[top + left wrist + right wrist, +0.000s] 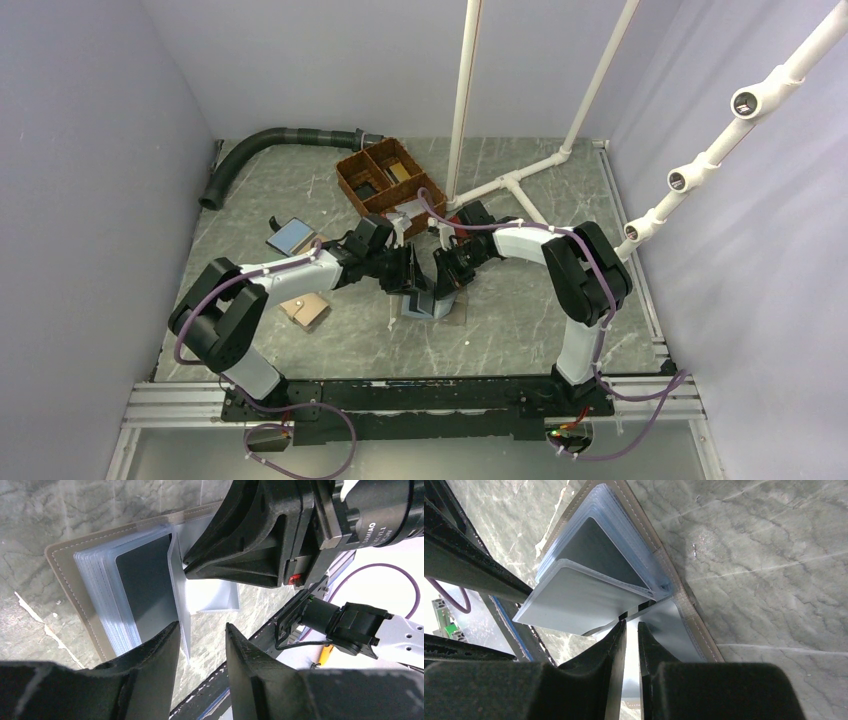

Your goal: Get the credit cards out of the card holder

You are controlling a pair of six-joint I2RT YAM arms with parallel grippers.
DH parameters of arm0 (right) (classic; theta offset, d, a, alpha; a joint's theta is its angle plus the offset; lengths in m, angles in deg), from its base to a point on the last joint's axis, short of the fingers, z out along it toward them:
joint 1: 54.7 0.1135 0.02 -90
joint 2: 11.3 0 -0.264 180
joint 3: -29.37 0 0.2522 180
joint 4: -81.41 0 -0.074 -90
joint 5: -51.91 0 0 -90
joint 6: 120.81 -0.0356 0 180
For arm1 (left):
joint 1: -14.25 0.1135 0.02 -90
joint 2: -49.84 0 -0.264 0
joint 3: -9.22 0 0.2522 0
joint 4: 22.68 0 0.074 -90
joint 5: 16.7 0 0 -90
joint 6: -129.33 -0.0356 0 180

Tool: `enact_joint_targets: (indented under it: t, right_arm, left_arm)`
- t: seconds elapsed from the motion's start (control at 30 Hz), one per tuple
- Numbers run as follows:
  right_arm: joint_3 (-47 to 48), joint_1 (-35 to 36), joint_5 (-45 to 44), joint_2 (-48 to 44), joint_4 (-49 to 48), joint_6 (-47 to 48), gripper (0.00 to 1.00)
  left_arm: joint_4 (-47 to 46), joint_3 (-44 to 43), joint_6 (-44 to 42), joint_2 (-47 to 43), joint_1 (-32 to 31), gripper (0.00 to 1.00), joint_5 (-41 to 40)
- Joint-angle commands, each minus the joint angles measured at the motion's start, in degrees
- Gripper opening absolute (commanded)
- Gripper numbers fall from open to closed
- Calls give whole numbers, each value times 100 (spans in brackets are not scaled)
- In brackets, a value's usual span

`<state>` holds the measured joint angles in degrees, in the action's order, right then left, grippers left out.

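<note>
The credit cards (574,599) look thin, stiff, light and slippy. They are tucked in the clear sleeves of the open card holder (428,306). Best to pinch a free edge. The right claw (631,625) is slightly open at one holder leaf. The left claw (202,627) gapes beside it, crowding. A brown basket (345,175) sits behind the holder, a tan wallet (305,312) left of it.

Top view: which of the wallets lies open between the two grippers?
The taupe-grey card holder, in the middle, spread open. The blue wallet and the tan wallet lie off to the left, untouched.
</note>
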<state>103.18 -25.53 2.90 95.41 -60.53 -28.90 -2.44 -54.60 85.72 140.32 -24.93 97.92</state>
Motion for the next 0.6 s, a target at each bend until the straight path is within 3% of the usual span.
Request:
enact_joint_targets:
  t: [0.0, 0.13, 0.57]
  right_arm:
    - [75, -16, -17, 27, 29, 131, 18]
    - [45, -16, 31, -65, 33, 195, 19]
    - [-24, -25, 141, -241, 83, 390, 21]
  left_arm:
    - [-169, -162, 83, -97, -17, 43, 188]
    - [-72, -208, 81, -7, -19, 42, 195]
    - [751, -749, -180, 334, -134, 18, 82]
